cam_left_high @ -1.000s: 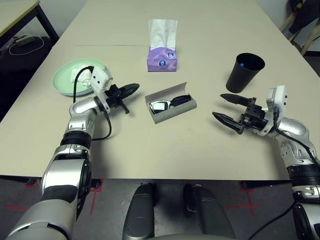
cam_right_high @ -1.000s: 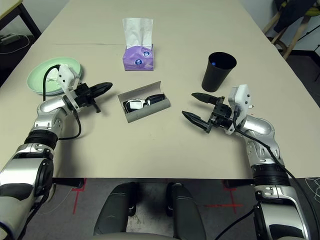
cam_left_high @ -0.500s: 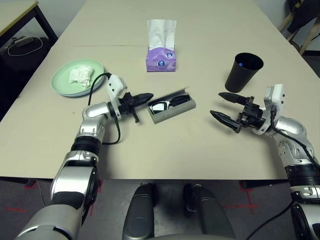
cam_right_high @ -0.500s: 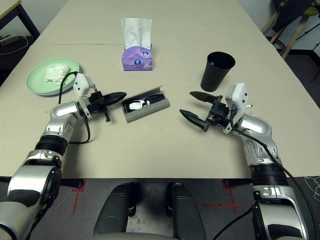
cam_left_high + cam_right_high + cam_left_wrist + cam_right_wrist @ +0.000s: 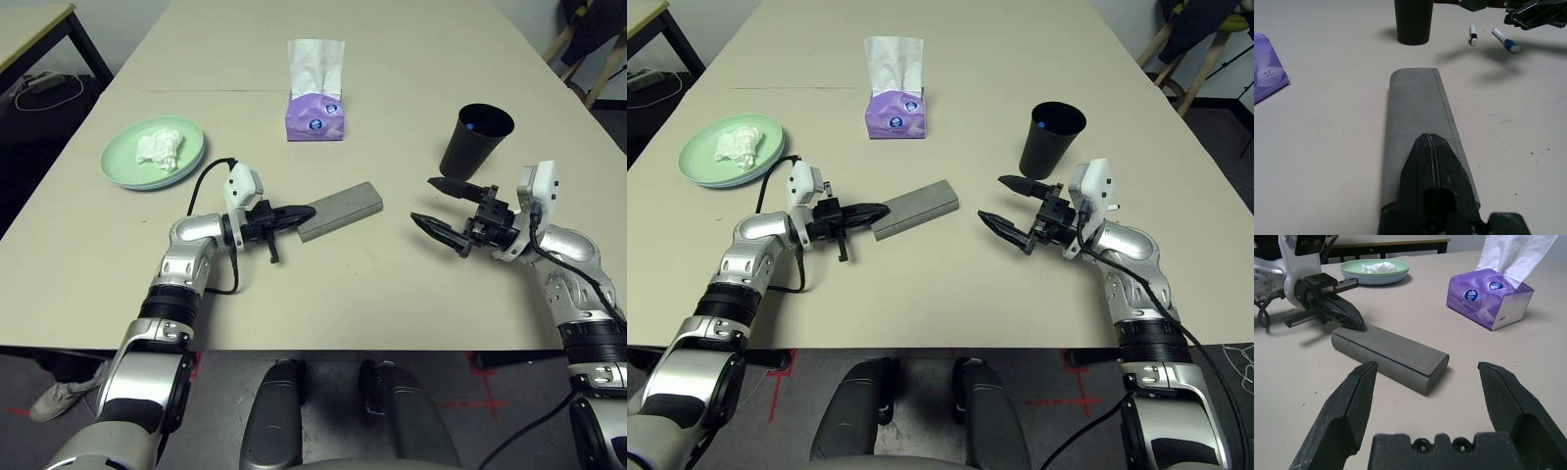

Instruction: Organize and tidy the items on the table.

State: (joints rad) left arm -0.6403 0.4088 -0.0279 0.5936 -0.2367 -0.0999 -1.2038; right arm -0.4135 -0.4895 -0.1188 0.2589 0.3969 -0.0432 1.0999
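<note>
1. Centre stage, the grey glasses case (image 5: 339, 210) lies with its lid down on the beige tabletop (image 5: 323, 294), angled toward the black cup (image 5: 476, 139).
2. At its near end, the left hand (image 5: 304, 212) rests its tip on the lid, fingers pressed together.
3. Well apart across the bare tabletop, the right hand (image 5: 429, 203) hovers with fingers spread wide, gripping nothing and pointing at the case.
4. Further back, a pale green plate (image 5: 124, 171) carries a crumpled white tissue (image 5: 159, 149).
5. Behind the case stands a purple tissue box (image 5: 314, 116).
6. To the right of the cup, the left wrist camera catches a white-and-blue pen (image 5: 1505, 40).
</note>
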